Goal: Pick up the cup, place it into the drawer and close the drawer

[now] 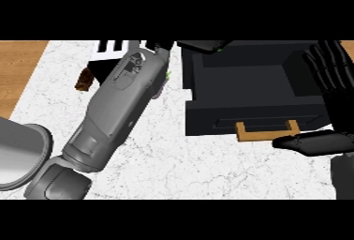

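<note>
Drawer first: we see a black box-shaped drawer (pixel 252 86) standing open on the white marbled tabletop (pixel 180 164), its tan wooden handle (pixel 266 131) on the front face that points toward the lower edge of the view. Our left forearm, grey, runs diagonally from the lower left up toward the drawer's upper left corner, and our left hand (pixel 200 45) shows there only as a dark shape above the drawer's back rim; we cannot tell whether its fingers are curled or straight. A small green glint sits right at that hand, but we cannot make out the cup, so where it lies is unclear. Our right hand (pixel 332 70) shows at the right edge beside the drawer's right wall, fingers straight and spread, thumb reaching below the drawer front near the handle. A brown object (pixel 85 79) lies left of the forearm, and a grey rounded body (pixel 21 154) fills the lower left.
</note>
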You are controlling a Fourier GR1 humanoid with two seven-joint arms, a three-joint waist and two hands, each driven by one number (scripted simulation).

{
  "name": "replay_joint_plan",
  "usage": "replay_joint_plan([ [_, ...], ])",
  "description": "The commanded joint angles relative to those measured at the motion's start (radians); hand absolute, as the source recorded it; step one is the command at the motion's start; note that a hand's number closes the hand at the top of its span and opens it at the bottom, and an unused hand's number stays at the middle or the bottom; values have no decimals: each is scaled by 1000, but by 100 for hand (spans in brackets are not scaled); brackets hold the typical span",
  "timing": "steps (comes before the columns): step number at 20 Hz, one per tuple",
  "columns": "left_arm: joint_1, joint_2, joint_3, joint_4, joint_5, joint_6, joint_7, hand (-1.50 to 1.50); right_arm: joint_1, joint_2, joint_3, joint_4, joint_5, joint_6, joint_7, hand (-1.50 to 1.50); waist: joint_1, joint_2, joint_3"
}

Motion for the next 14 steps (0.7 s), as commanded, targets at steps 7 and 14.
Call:
replay_joint_plan([
  [7, -122, -1, -145, 285, 87, 55, 61, 150, -35, -3, 12, 32, -8, 24, -23, -150, -77, 24, 1],
  [14, -100, -1, -274, 337, 109, -24, 114, 150, -98, 4, 34, 40, -14, 28, -10, -150, -129, 34, 2],
])
